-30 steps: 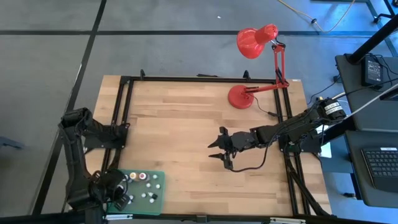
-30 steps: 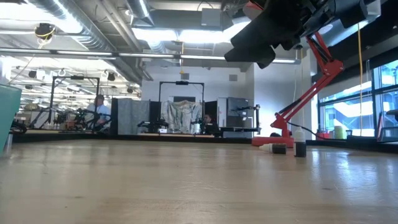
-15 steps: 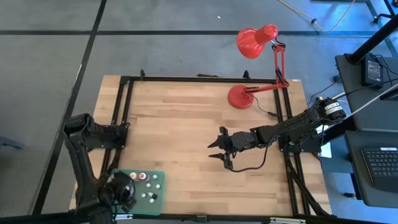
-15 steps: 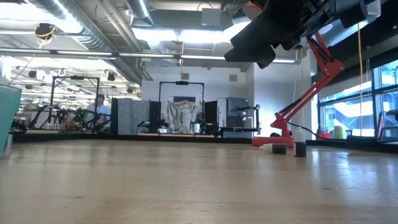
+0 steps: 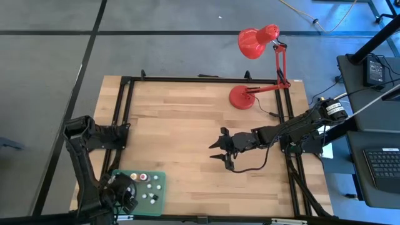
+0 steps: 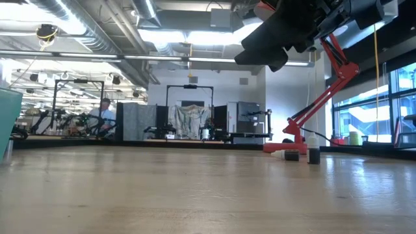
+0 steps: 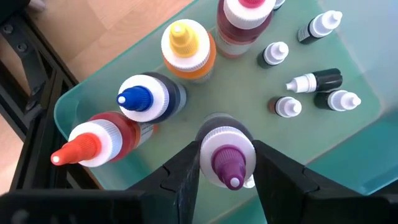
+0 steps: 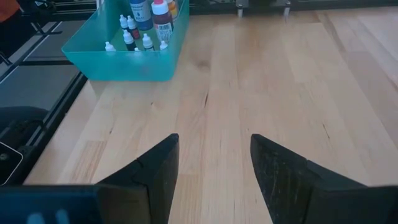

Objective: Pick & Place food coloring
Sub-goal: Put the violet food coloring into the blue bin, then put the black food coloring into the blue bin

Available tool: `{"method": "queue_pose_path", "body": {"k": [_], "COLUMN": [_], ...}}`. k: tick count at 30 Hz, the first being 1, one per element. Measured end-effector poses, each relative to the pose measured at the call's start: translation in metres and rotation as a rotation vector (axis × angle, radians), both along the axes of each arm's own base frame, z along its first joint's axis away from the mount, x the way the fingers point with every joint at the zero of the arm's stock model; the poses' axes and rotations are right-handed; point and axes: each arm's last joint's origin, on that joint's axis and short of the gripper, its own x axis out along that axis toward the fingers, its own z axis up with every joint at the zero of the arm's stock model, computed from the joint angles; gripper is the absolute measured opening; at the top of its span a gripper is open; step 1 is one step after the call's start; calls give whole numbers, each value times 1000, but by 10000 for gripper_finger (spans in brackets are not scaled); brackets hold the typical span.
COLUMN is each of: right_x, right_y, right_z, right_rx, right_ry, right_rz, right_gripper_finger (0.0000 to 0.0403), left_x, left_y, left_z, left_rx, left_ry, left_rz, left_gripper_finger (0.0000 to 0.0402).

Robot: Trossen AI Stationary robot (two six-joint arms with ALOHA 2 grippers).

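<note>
A robotics laboratory in an open industrial hall. The pale wooden table (image 5: 187,125) carries a black metal frame (image 5: 128,112); beyond it stand exposed ceiling ducts (image 6: 84,32), further test rigs (image 6: 188,110), and a seated person (image 6: 103,114) at a workstation.

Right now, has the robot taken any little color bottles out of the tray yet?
Yes, two. Two small bottles are out on the wooden table; the rest are in the green tray. The left gripper sits around the purple-tipped bottle, about to lift it. The right gripper waits open mid-table. Some of the moving is left.
</note>
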Motion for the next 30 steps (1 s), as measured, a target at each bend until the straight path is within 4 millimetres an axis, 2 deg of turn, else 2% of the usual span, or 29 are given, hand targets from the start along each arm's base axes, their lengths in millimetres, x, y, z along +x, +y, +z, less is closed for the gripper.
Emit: {"method": "queue_pose_path", "body": {"k": [22,26,30], "right_x": [0,0,0], "right_y": [0,0,0], "right_z": [0,0,0], "right_rx": [0,-1,-2], "right_ry": [1,1,-1], "right_rz": [0,0,1], "right_gripper_finger": [200,200,200], "left_x": [0,-1,-3], "left_y": [0,0,8], "left_z": [0,0,8], "left_rx": [0,-2,26], "left_ry": [0,49,43], "left_rz": [-1,-58,-58], "left_gripper_finger": [159,162,159]}}
